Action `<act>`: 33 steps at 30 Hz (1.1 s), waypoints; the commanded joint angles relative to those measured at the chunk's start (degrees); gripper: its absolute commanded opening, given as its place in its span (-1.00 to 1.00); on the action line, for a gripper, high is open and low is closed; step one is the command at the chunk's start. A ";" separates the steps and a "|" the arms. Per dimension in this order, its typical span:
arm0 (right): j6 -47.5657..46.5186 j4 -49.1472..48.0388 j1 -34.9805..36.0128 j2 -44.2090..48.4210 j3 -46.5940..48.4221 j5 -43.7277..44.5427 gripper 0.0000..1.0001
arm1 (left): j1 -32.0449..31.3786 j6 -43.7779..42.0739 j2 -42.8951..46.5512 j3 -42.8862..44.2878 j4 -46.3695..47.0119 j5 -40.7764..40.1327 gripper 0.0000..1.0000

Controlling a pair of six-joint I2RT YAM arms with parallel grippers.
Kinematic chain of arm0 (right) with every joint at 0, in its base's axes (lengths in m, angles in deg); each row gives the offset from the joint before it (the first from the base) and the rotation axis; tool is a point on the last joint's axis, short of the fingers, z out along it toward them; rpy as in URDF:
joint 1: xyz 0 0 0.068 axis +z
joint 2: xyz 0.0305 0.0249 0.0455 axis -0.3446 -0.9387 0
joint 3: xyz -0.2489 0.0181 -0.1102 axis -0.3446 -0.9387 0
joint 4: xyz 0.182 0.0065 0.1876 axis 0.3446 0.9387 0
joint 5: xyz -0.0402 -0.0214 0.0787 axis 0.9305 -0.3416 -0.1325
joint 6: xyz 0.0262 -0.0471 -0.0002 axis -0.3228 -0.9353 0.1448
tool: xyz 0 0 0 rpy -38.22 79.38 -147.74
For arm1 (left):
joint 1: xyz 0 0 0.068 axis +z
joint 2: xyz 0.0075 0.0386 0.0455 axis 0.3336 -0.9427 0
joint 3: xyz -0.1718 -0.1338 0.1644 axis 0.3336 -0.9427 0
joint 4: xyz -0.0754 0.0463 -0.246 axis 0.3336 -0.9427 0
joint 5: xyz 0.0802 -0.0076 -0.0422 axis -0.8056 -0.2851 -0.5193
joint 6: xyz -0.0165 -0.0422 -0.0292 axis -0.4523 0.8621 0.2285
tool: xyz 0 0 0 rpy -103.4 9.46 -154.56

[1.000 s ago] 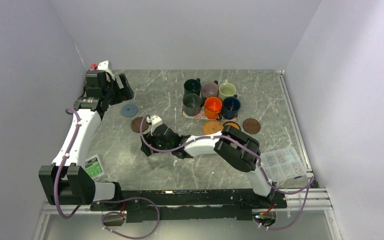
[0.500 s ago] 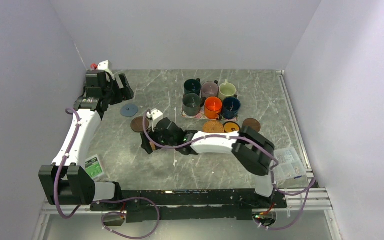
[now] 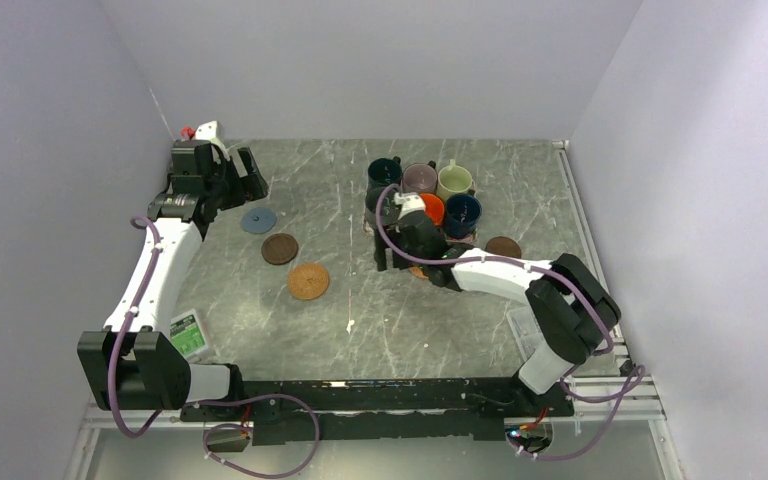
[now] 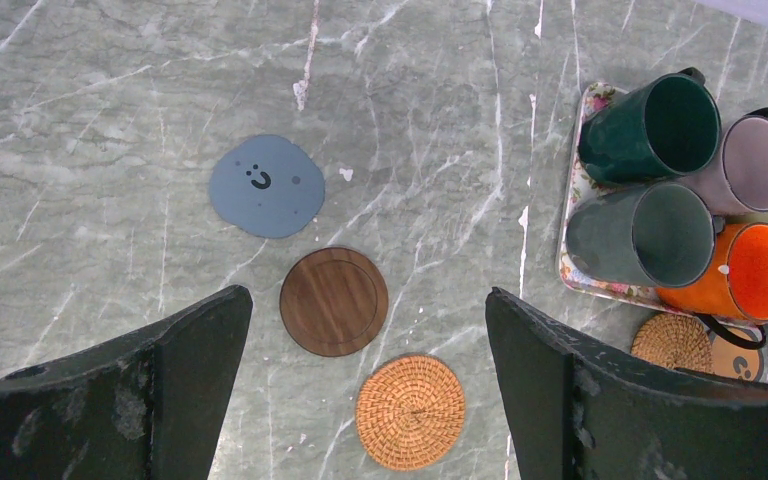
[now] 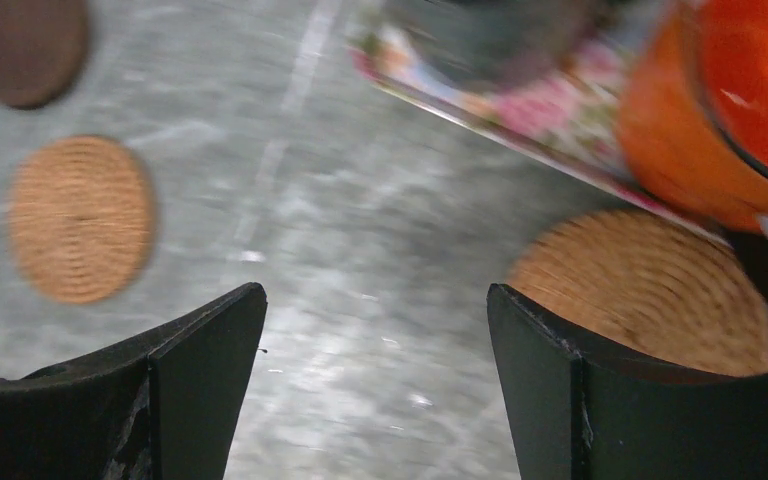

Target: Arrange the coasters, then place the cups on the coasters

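Three coasters lie in a diagonal row: grey-blue (image 4: 266,186), dark brown (image 4: 334,301), tan woven (image 4: 410,411). A second tan coaster (image 5: 640,285), a black one with a yellow centre (image 4: 737,355) and another dark brown one (image 3: 503,246) lie along the near edge of the floral mat (image 4: 582,180). On the mat stand the cups: dark green (image 4: 650,128), mauve (image 4: 750,165), dark grey (image 4: 642,235), orange (image 5: 730,110), cream (image 3: 454,181), navy (image 3: 462,213). My right gripper (image 5: 375,290) hangs open and empty just left of the second tan coaster. High at the far left, my left gripper (image 4: 368,295) is open and empty.
A clear plastic box (image 3: 520,325) sits at the near right, partly behind the right arm. A small green-and-white card (image 3: 187,335) lies near the left arm's base. Walls close the table (image 3: 360,330) on three sides.
My right gripper swung from left of centre over to the mat's near edge, opening a little wider. A tan coaster now shows where it was. The left arm has not moved.
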 commanded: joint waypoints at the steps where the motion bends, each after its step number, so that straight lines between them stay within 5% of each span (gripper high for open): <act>1: 2.66 0.06 -4.85 1.74 -2.91 -1.93 0.72 | 0.29 1.10 0.98 0.92 0.88 1.13 0.87; 20: 4.38 1.56 -11.67 -3.13 -5.61 -2.35 0.71 | 0.29 1.13 0.96 1.00 0.81 1.35 0.87; 33: 9.51 1.24 -6.30 -7.83 -5.76 -11.63 0.67 | 0.29 1.18 0.96 0.85 0.90 1.22 0.88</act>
